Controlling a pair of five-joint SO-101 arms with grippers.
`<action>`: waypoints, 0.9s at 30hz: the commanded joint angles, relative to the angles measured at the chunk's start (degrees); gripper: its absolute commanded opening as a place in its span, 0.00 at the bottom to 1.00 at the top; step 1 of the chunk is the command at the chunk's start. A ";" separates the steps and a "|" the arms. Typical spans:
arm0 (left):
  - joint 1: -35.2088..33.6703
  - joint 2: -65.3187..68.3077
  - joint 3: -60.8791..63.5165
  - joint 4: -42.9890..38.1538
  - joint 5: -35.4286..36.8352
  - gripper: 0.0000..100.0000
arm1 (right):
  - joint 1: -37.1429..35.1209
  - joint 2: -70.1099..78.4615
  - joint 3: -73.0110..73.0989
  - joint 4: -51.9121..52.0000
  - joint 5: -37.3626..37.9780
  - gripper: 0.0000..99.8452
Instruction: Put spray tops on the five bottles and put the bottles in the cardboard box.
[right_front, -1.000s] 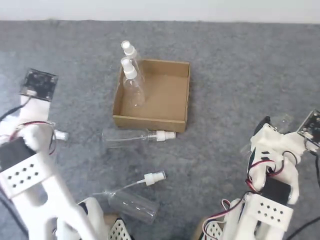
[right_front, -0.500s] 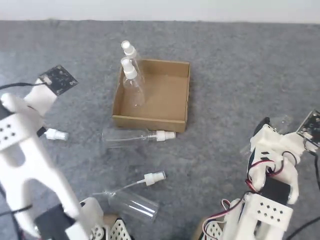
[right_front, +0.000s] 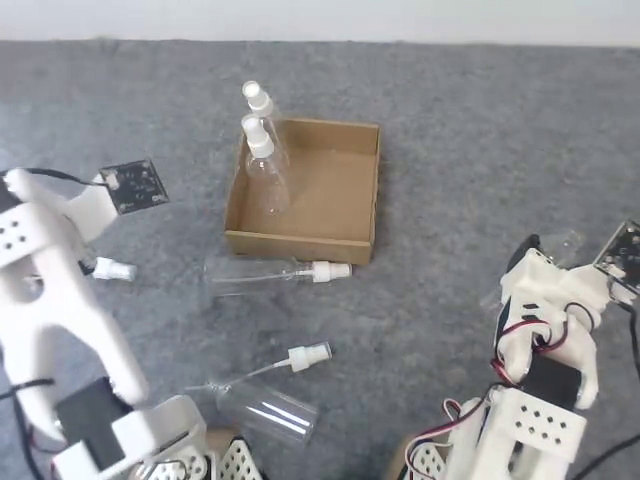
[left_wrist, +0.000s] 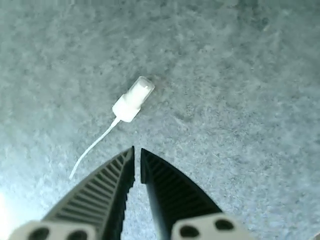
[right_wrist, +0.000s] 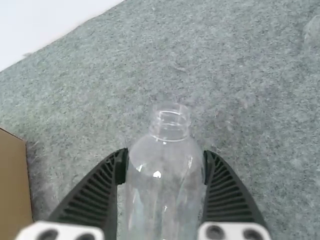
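Note:
My left gripper (left_wrist: 137, 152) is shut with nothing in it, just short of a loose white spray top (left_wrist: 132, 100) with a thin tube, which lies on the grey carpet at the left (right_front: 112, 268). My right gripper (right_wrist: 165, 160) is shut on an open clear bottle (right_wrist: 170, 122) held neck outward at the right (right_front: 560, 245). In the cardboard box (right_front: 300, 243) stands a capped bottle (right_front: 265, 165). Another capped bottle (right_front: 258, 100) stands at its far left corner. A third capped bottle (right_front: 275, 273) lies in front of the box. Nearer lie a loose spray top (right_front: 308, 355) and an uncapped bottle (right_front: 265, 410).
Grey carpet covers the table, with a white wall strip at the far edge. The left arm's white body (right_front: 60, 330) rises over the near left. A brown corner of the box (right_wrist: 10, 175) shows in the right wrist view. Open carpet lies between box and right arm.
The left arm has come down and swung its wrist rightward, toward the box, above the loose spray top. The right arm and its bottle have not moved. No object has shifted.

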 joint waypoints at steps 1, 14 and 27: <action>-0.26 1.32 -2.77 1.05 -5.54 0.02 | -0.66 -0.92 -0.79 -1.36 1.14 0.02; -0.09 9.14 -2.86 -8.09 -8.53 0.15 | -0.66 -0.92 -0.79 -1.36 1.14 0.02; -0.18 20.75 -2.95 -16.70 -8.53 0.15 | -2.33 -0.84 -0.79 -1.45 1.14 0.02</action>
